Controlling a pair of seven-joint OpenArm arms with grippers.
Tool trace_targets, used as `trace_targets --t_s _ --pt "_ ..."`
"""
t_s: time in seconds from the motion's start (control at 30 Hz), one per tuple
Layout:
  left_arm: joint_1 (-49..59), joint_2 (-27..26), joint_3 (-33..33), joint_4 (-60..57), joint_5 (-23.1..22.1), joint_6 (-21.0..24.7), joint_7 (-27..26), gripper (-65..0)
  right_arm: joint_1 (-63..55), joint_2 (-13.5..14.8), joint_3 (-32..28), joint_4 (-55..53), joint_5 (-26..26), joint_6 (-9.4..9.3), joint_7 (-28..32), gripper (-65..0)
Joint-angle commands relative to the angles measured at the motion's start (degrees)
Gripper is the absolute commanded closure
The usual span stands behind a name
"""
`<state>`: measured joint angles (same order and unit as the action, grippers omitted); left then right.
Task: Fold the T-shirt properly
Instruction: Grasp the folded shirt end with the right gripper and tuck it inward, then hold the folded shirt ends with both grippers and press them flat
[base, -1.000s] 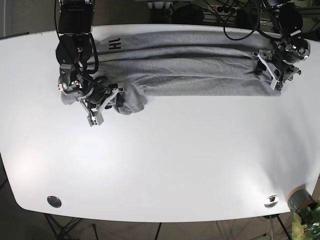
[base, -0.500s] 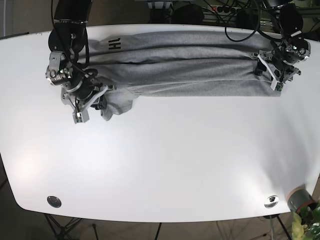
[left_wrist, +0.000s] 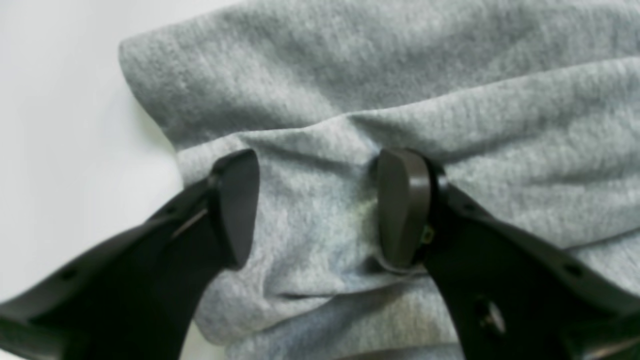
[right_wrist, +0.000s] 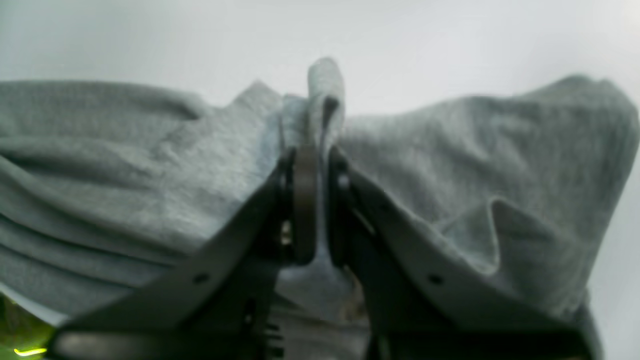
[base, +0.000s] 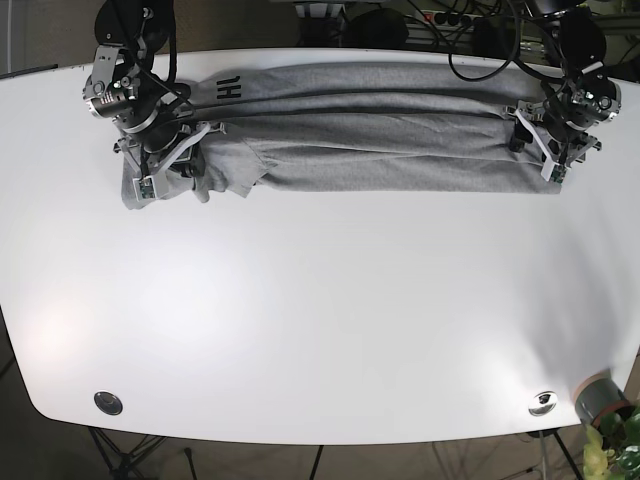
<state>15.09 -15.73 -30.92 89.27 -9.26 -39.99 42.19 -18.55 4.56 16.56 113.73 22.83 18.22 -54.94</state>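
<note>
White rounded worktop (base: 320, 320) on a dark floor, cables behind the far edge, a potted plant (base: 612, 440) at the near corner. The grey T-shirt (base: 380, 135) lies along the far edge as a long, narrow folded band, black lettering showing near one end. Right tool (right_wrist: 316, 210): jaws pinched nearly together on a raised ridge of shirt fabric, cloth standing up between them. Left tool (left_wrist: 315, 210): jaws spread wide, resting on the fabric at the band's opposite end near a folded edge, gripping nothing that I can see. Cloth looks a soft, light, limp knit; it wrinkles and bunches freely, so it will likely sag and drag rather than hold shape. Best hold, in my judgement: pinch all layers at the end corners, both ends together.
</note>
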Motion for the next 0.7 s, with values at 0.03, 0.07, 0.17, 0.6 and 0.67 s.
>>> trace_targets --t_s 0.03,0.07,0.17,0.6,0.67 --pt "0.1 -0.7 -0.1 0.3 1.1 0.0 0.8 -35.1 -1.0 -0.1 1.4 1.1 0.3 0.20 1.4 -4.1" --pt "0.1 -0.7 -0.1 0.3 1.1 0.0 0.8 -35.1 -1.0 -0.5 2.2 1.1 0.3 0.20 1.4 -4.3" --pt "0.1 -0.7 -0.1 0.3 1.1 0.0 0.8 -35.1 -1.1 -2.3 5.0 1.0 -0.1 0.20 1.2 -8.7" --pt "0.1 -1.8 -0.1 0.3 1.1 0.0 0.8 -35.1 -0.8 -3.5 15.5 1.4 0.3 0.55 1.4 -53.1" --pt "0.1 -1.8 -0.1 0.3 1.1 0.0 0.8 -35.1 -0.8 -3.5 14.4 1.5 0.3 0.55 1.4 -50.9"
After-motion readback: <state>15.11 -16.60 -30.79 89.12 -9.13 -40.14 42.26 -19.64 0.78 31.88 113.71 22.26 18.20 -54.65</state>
